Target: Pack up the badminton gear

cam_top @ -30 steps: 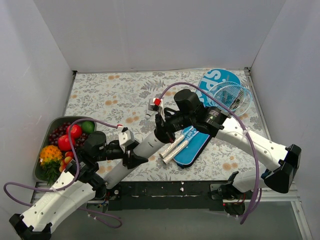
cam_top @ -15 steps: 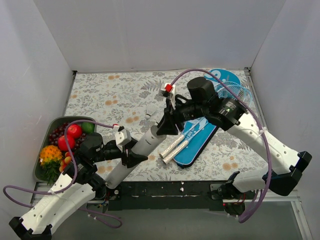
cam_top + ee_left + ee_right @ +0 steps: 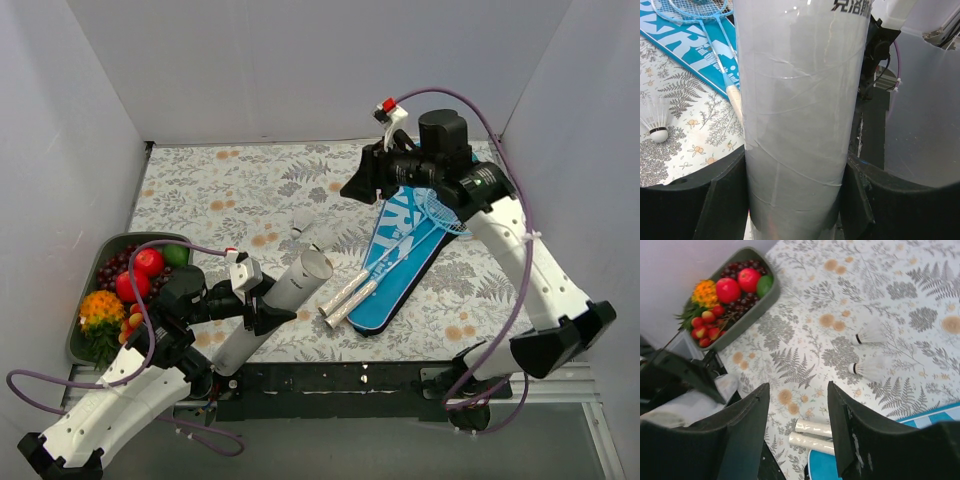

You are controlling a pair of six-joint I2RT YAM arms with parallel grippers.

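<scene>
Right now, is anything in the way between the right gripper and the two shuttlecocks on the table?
Nothing visible is. The right gripper hangs open above the floral cloth, and both shuttlecocks lie uncovered on it, apart from the racket handles and from the white tube that the left gripper holds.

I see both rackets (image 3: 348,295) lying on the blue SPORT cover (image 3: 400,290), the white tube (image 3: 285,290) tilted, two shuttlecocks (image 3: 870,368) loose on the counter (image 3: 230,190).
</scene>
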